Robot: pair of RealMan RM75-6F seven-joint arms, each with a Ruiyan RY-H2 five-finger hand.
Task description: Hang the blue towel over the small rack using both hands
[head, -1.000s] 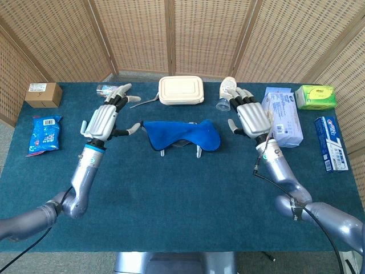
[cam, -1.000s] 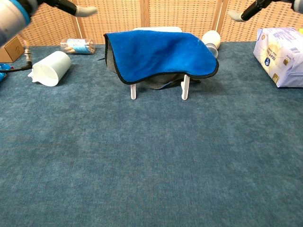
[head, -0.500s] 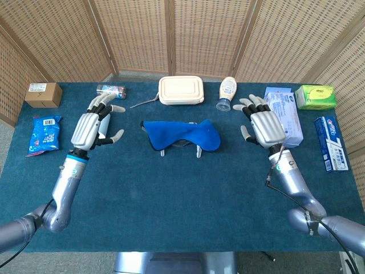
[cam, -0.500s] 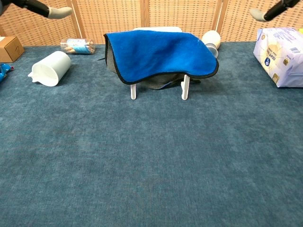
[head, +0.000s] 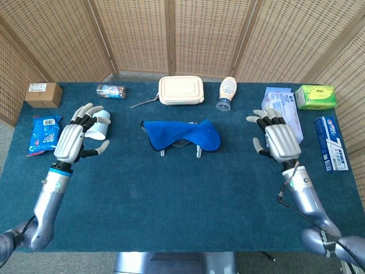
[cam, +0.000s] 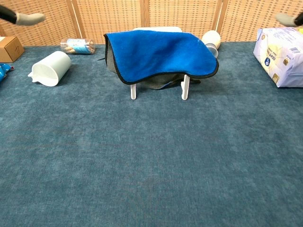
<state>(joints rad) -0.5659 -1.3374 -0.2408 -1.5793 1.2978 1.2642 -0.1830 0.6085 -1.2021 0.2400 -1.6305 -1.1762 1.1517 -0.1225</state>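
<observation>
The blue towel (head: 181,133) (cam: 158,53) lies draped over the small white rack (head: 199,152), whose two front legs (cam: 185,88) show below the cloth. My left hand (head: 73,138) hovers far to the towel's left with fingers spread and nothing in it. Well to the right of the towel, my right hand (head: 278,138) is likewise spread and empty. In the chest view only a fingertip of the left hand (cam: 28,18) and one of the right hand (cam: 286,19) reach into the top corners.
A white cup (head: 98,126) (cam: 51,68) lies on its side by the left hand. At the back sit a cream lunch box (head: 181,90), a bottle (head: 226,92), a small jar (head: 111,91) and a cardboard box (head: 43,95). Tissue packs (head: 283,114) (cam: 282,56) and boxes (head: 331,142) stand right.
Both hands have drawn away from the towel, the left one outward to the left and the right one outward to the right, and back toward me. The towel stays on the rack.
</observation>
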